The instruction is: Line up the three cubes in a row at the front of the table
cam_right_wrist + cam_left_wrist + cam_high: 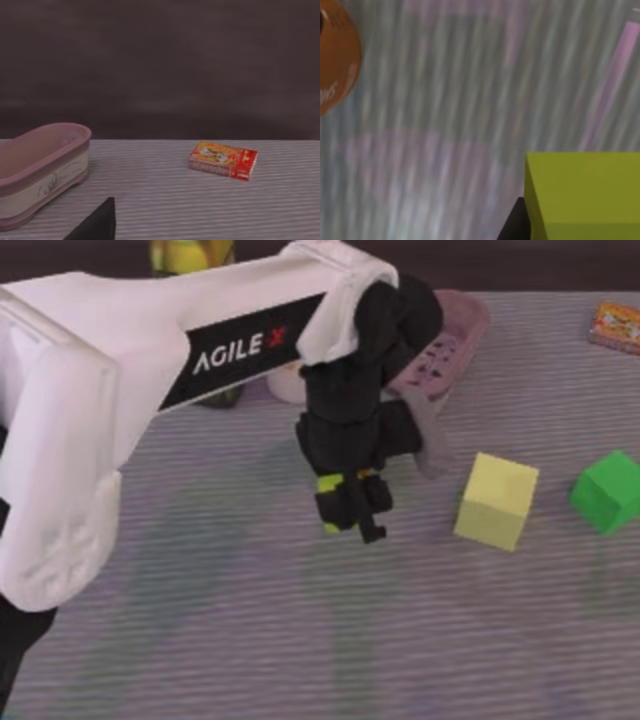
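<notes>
- Holding the small yellow-green cube (331, 483) clamped in its jaws, the left gripper (345, 508) hangs mid-bench.
- Pale yellow cube (497, 501) and green cube (607, 491) sit toward the right edge, not yet rowed.
- Right gripper's jaws: cannot tell.

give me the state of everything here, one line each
left gripper: shut on the small yellow-green cube, above the table
small yellow-green cube: held between the fingers
pale yellow cube: resting on the table, free
bright green cube: resting on the table, right of the pale one, apart from it
pink tub: upright
red box: lying flat
right gripper: out of sight
</notes>
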